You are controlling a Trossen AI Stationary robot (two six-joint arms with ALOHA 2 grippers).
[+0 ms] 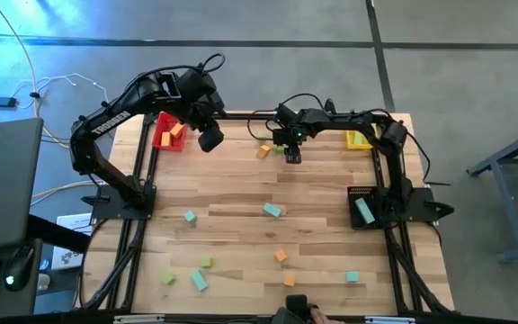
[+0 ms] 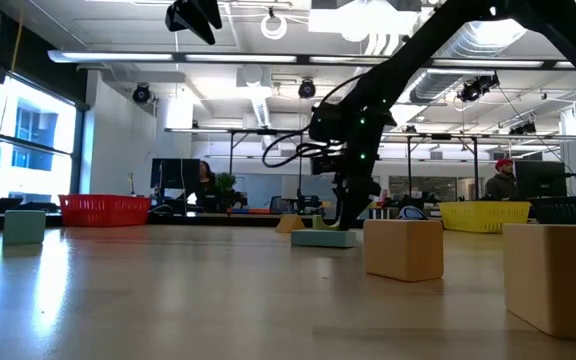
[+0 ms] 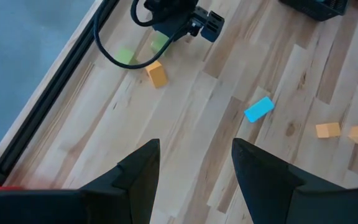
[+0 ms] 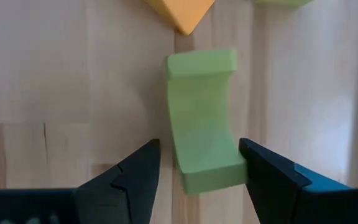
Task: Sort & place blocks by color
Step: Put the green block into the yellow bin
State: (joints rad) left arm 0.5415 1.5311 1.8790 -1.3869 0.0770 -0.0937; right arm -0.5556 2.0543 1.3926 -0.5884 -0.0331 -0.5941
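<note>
Near the far edge of the wooden table (image 1: pixel 241 193), the right gripper (image 4: pixel 197 168) stands low with its fingers spread around a light green block (image 4: pixel 202 118), one finger touching its side, not clamped. An orange block (image 4: pixel 180 11) lies just beyond. The left gripper (image 3: pixel 194 165) hangs open above the table beside the red tray (image 1: pixel 162 137), holding nothing. Other blocks lie scattered across the tabletop.

Left gripper (image 1: pixel 210 139) raised, fingers apart; right gripper (image 1: pixel 292 157) low.
</note>
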